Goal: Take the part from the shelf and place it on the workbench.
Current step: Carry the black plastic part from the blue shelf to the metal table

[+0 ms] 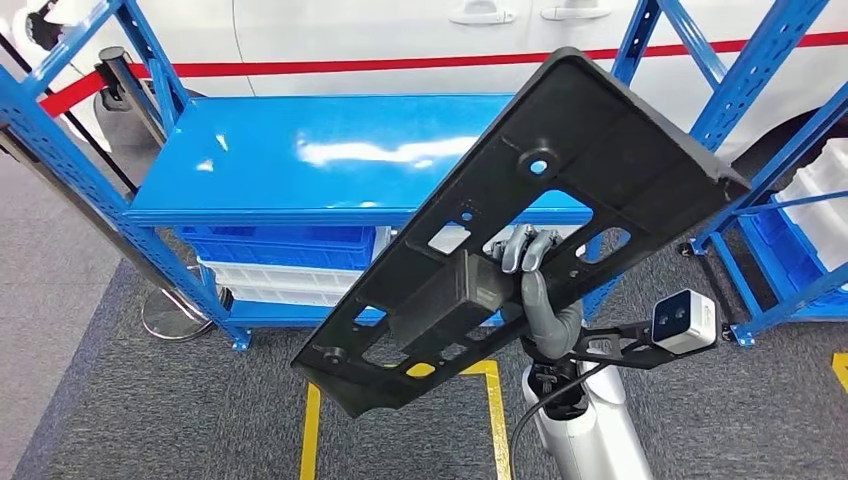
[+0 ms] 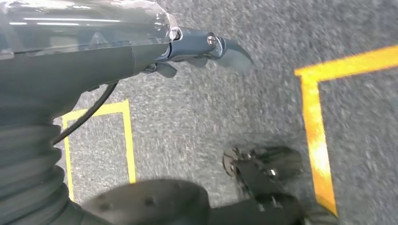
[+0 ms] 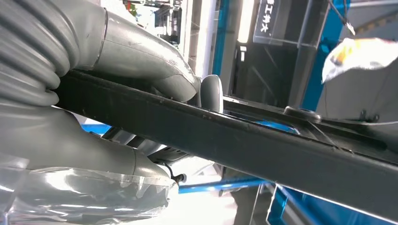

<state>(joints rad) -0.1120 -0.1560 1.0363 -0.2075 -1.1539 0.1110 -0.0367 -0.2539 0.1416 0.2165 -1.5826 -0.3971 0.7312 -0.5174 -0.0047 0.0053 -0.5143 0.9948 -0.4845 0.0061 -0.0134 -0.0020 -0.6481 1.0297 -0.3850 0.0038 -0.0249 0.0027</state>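
Observation:
A large flat black plastic part (image 1: 600, 140) with several cut-outs hangs tilted in the air in the head view, in front of the blue workbench (image 1: 300, 150). My right hand (image 1: 535, 290) grips it from behind at its middle, fingers hooked through a cut-out. Seen from the right wrist, the part's dark edge (image 3: 234, 140) crosses the picture, clamped between the thumb (image 3: 155, 70) and the rest of the right hand (image 3: 84, 154). My left hand (image 2: 206, 49) hangs over the grey carpet, fingers stretched out and holding nothing.
Under the bench top stand blue and white bins (image 1: 285, 260). Blue shelf racks stand at the left (image 1: 60, 130) and the right (image 1: 760, 120), the right one holding white bins (image 1: 825, 200). A white car is behind. A stanchion base (image 1: 175, 315) and yellow floor tape (image 1: 495, 400) lie near.

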